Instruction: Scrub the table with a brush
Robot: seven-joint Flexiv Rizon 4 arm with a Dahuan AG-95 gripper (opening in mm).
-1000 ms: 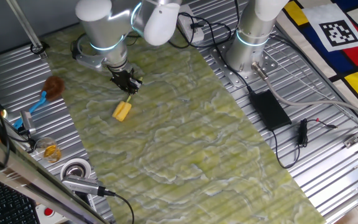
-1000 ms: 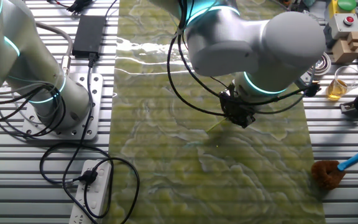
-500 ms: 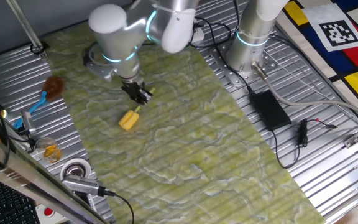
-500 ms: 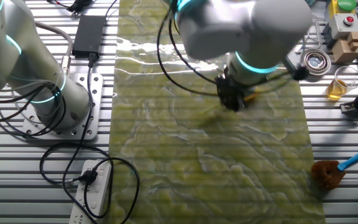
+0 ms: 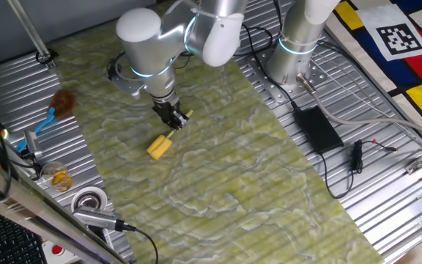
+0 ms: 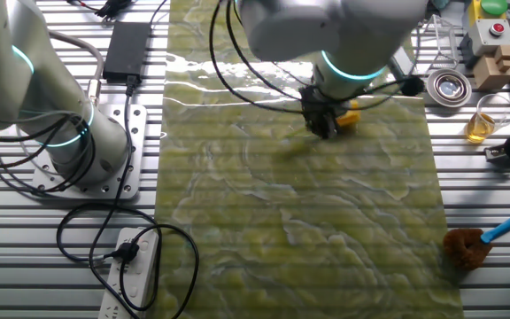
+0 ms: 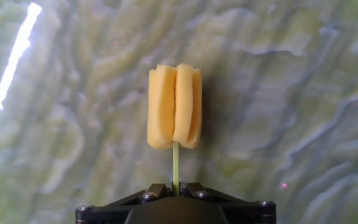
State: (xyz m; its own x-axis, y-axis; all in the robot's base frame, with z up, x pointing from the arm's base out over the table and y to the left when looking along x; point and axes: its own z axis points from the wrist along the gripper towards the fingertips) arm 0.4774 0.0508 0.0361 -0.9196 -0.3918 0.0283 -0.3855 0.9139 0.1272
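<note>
The brush (image 5: pixel 160 147) is a small yellow blocky head on a thin pale stem, and its head rests on the marbled yellow-green table (image 5: pixel 255 176). My gripper (image 5: pixel 176 120) is shut on the stem and holds the brush slanted down to the lower left. In the other fixed view the yellow head (image 6: pixel 347 115) shows just right of the gripper (image 6: pixel 322 127). In the hand view the head (image 7: pixel 174 106) stands straight ahead of the gripper (image 7: pixel 175 186), with the stem pinched between the jaws.
A brown fluffy brush with a blue handle (image 5: pixel 57 106) lies on the metal panel at the left. A tape roll (image 5: pixel 89 199) and small jar (image 5: pixel 58 177) sit near the front left. A black power brick (image 5: pixel 317 128) and cables lie right of the table, beside a second arm's base (image 5: pixel 291 62).
My gripper has dragged the brush across the table, toward the right and front in one fixed view. The grip on the stem is unchanged.
</note>
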